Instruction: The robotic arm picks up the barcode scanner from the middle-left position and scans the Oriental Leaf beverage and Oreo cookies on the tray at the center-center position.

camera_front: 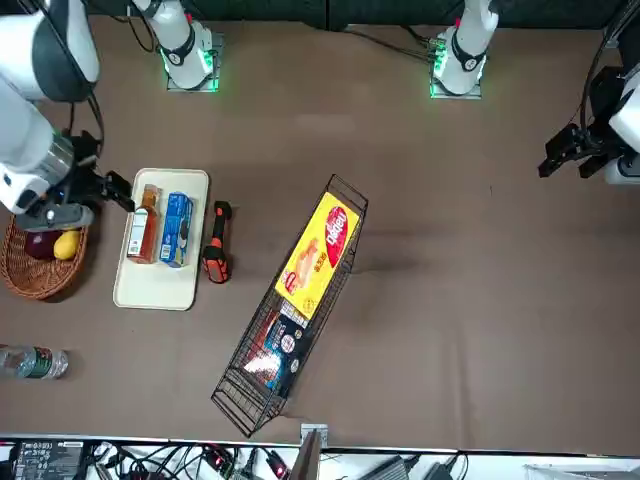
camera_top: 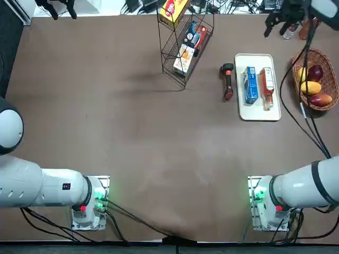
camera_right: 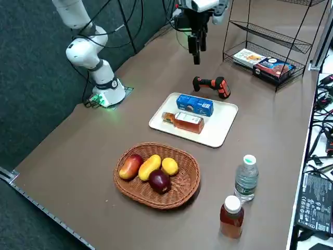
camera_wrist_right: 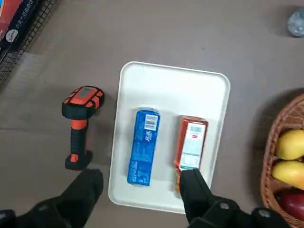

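In the right side view the right gripper (camera_right: 196,50) hung above the table, empty, with the barcode scanner (camera_right: 211,84) lying just below and beyond it. Past the scanner sat the tray (camera_right: 225,124) holding the Oreo cookies (camera_right: 194,104) and the Oriental Leaf beverage (camera_right: 183,122), side by side

A brown worktop (camera_top: 132,132) fills the view – matte and evenly lit. Dark carpet (camera_right: 31,78) lies beside it. Along the far edge runs a white ledge (camera_front: 480,462) strewn with black cables (camera_top: 222,6) – a black battery pack sits there too.
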`<state>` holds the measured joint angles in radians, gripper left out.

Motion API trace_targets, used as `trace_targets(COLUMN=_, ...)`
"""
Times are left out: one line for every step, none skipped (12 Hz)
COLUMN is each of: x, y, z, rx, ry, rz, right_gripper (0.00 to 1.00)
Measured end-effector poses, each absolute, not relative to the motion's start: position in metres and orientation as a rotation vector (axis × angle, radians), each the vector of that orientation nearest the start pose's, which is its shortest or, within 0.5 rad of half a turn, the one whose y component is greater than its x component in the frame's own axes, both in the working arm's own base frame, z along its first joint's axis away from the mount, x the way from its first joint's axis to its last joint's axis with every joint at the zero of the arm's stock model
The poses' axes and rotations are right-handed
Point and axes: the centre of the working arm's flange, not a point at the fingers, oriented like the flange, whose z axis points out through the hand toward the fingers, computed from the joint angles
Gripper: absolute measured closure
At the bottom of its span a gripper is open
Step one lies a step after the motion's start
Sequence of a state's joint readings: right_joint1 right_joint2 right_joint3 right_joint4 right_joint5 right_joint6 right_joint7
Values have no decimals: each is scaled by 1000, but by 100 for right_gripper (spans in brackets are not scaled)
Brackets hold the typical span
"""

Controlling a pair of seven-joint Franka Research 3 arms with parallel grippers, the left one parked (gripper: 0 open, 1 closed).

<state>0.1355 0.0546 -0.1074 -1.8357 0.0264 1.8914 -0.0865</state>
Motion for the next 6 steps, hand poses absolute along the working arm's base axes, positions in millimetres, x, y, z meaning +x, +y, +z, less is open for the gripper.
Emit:
trace_targets(x=574, y=11, z=505, rx=-3117, ry=-163, rz=-9, right_gripper=0)
trace_targets(x=570, y=4, z=515, rx=-3117, ry=-150, rz=-12, right_gripper=0)
trace_targets(x=565, y=-2, z=526, rx=-3119, ry=-141, rz=-4, right_gripper=0)
trace_targets(x=557, y=-11, z=550, rx=-3132, ry=-129, rz=29, right_gripper=0)
trace_targets(x=554, y=-13, z=562, rx=-3138, ry=-126, rz=41, right_gripper=0)
trace_targets(x=552, y=-15, z=572, rx=-3145, ry=-124, rz=46, right_gripper=0)
